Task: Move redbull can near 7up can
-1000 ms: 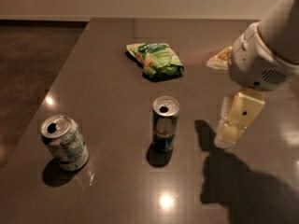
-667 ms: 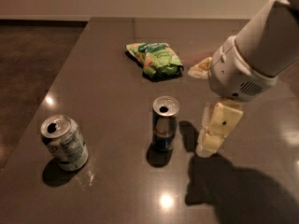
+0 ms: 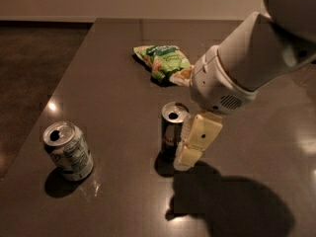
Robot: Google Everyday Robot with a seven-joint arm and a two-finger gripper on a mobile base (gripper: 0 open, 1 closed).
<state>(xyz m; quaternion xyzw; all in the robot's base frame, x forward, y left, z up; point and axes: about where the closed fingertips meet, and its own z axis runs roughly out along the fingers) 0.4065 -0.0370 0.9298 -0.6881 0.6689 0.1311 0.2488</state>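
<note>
The redbull can stands upright near the middle of the dark table, slim and dark with an open silver top. The 7up can stands at the front left, wider and pale with green print, well apart from the redbull can. My gripper hangs low over the table just right of the redbull can, close against its side. The white wrist and arm reach in from the upper right.
A green chip bag lies behind the redbull can, partly covered by my wrist. The table's left edge runs diagonally, with brown floor beyond it. My arm casts a large shadow at the front right.
My arm and gripper have moved left and lower, from well to the right of the redbull can to right beside it. Both cans have stayed in place.
</note>
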